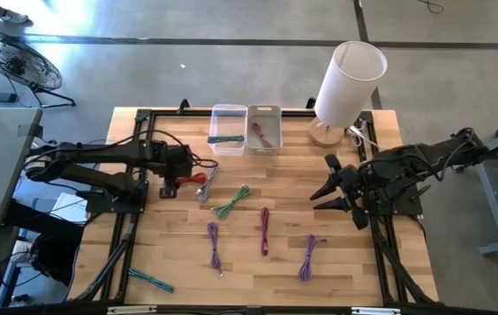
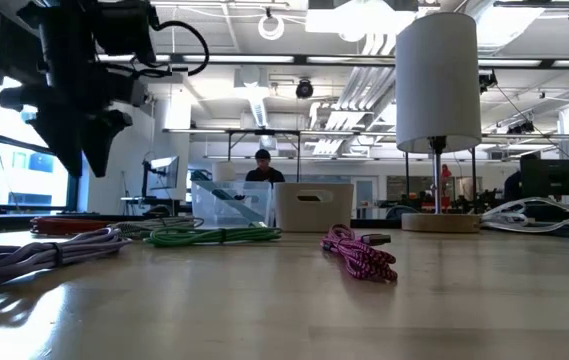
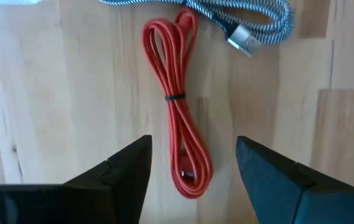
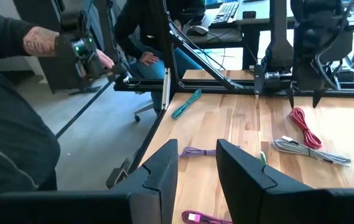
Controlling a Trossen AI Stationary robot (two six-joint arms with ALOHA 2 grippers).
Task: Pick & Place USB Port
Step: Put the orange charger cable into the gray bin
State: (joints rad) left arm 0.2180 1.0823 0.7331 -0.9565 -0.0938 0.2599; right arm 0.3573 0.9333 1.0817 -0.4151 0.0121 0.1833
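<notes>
1. Two tools in play. Left tool (image 3: 192, 171) is spread wide with nothing in it, poised above the red cable (image 3: 178, 106) so one finger falls to each side of the bundle. Looks lined up for a straight-down grab.
2. Red cable lies coiled and tied at its middle, flat on the surface (image 1: 362, 262), at the left arm's side. Its long axis runs between the fingers – pinching across the bundle should catch all strands.
3. Grey braided cable (image 3: 251, 25) sits just beyond the red one, metal plug pointing away from it. Close enough to get snagged, I'd judge.
4. Right tool (image 4: 196, 165) is parked near the surface's right edge, fingers parted and holding nothing – waiting.
5. Other cables are scattered mid-surface: green (image 1: 231, 203), magenta (image 1: 265, 229), two purple (image 1: 214, 243), teal (image 1: 150, 279) near the front-left corner.
6. Containers at the far edge, touching side by side: clear bin (image 1: 228, 112) holds a teal cable, white bin (image 1: 264, 110) holds a reddish one. Likely drop targets.
7. Lamp (image 1: 347, 83) stands just right of the bins.
</notes>
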